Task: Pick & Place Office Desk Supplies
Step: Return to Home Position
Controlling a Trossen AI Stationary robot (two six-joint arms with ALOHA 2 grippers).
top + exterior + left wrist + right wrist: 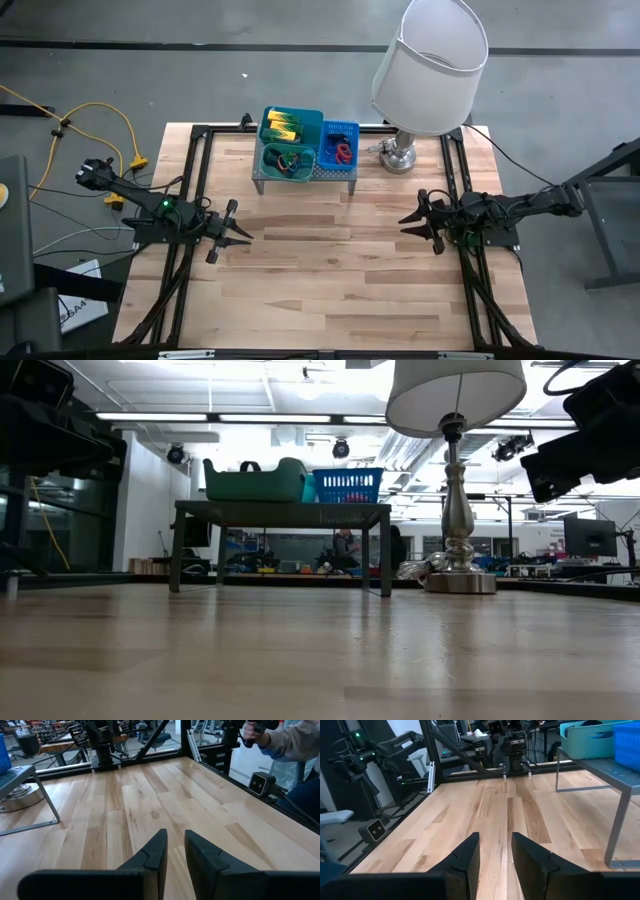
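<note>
At the back of the wooden table [330, 290], everything the task concerns sits on top of the grey riser shelf [305, 177]. The far teal tray [316, 120] holds the yellow-green crayon box [284, 126]. The nearer teal tray [268, 165] holds band loops [288, 160], and the blue mesh basket [340, 128] beside them holds red and blue loops. The white-shaded lamp [430, 60] stands just to the right of the shelf. Nothing appears to be left to carry, so the step in hand looks like parking the arms.

The left gripper [240, 228] hangs over the left-centre of the table. The right gripper [408, 226] hangs over the right-centre, facing it. Both are well apart from the shelf. Each wrist view shows its own fingers [155, 852] [467, 852] parted by a narrow gap with nothing between them.

To finish cleanly, each arm should draw back along its own side, away from the middle, so the two never close on each other. The right arm should stay low and clear of the lamp's base and cord (the shade overhangs that corner). Neither arm should swing toward the shelf legs. A person's sleeve [290, 742] shows beyond the table edge in the left wrist view, so a slow, predictable retreat seems wise. The fingers can stay empty and slightly apart.
</note>
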